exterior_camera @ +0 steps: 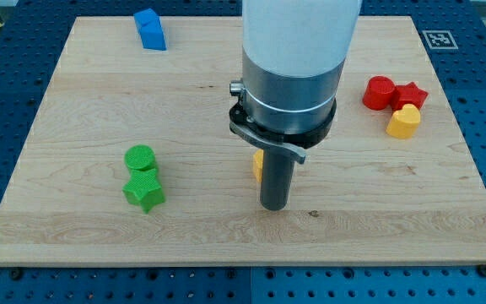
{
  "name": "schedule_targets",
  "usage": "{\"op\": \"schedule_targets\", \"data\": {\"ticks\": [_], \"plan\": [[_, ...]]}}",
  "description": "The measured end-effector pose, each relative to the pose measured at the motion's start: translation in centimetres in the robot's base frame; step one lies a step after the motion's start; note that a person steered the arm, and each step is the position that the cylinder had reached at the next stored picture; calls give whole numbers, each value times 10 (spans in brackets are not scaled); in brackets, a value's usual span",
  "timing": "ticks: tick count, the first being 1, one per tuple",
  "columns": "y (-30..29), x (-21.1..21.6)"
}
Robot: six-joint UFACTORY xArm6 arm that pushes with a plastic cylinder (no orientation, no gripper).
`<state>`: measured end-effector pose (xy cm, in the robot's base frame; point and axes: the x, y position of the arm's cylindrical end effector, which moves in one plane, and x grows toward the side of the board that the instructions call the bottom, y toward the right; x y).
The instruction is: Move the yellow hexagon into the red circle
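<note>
The yellow hexagon (258,164) sits near the board's middle, mostly hidden behind my rod; only its left edge shows. My tip (274,205) rests on the board just below and right of that block, touching or almost touching it. The red circle (380,92) lies at the view's right, far from the hexagon. A red star (411,95) touches the circle's right side and a yellow heart (403,122) sits just below them.
A green circle (140,158) and a green star (144,192) sit together at the lower left. A blue block (150,29) stands at the top left. The wooden board (74,101) ends at blue perforated table on all sides.
</note>
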<state>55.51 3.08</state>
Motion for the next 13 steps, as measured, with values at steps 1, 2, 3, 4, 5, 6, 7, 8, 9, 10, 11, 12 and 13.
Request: {"op": "schedule_targets", "data": {"ticks": [1, 2, 3, 4, 5, 6, 7, 8, 9, 10, 11, 12, 13], "plan": [[0, -2], [0, -2], [-6, -2], [-7, -2], [-7, -7], [-7, -46], [-4, -54], [-19, -54], [-28, -55], [-30, -78], [-6, -94], [-3, -96], [-5, -96]]}}
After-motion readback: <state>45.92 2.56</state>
